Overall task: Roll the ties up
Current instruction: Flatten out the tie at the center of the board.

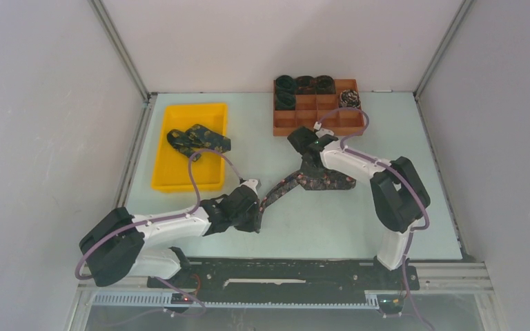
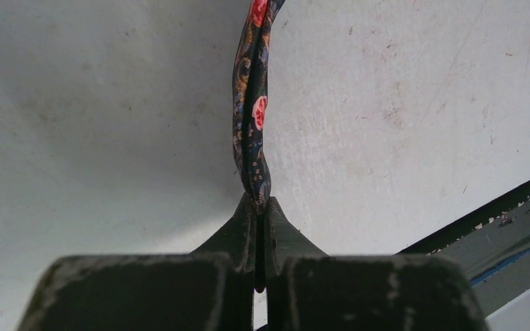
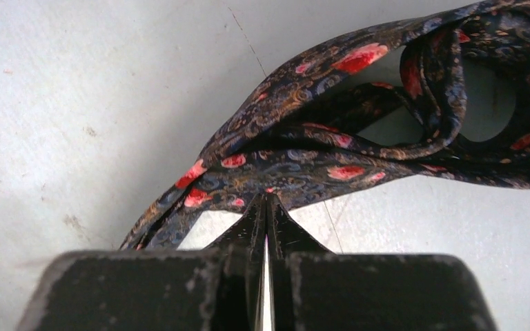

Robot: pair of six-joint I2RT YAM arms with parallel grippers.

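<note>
one pinch, one tie: get it flat before rolling

only the left arm has hold of the tie point(image 1: 328, 182). the left end effector point(image 2: 259, 201) is fully closed on its narrow end, and the band runs twisted from there across the tabletop point(image 1: 262, 138) to a loose heap mid-table. the right end effector point(image 3: 266, 200) is closed too, but empty, just above the near edge of that heap. that bite looks thin and could slip. to roll well, i'd take hold there too, draw the two apart gently until the twist comes out and the band lies flat, then coil tight from one end. finished coils point(image 1: 305, 84) sit in the box point(image 1: 276, 127). more ties point(image 1: 197, 140) lie in the tray point(image 1: 162, 185).
</note>
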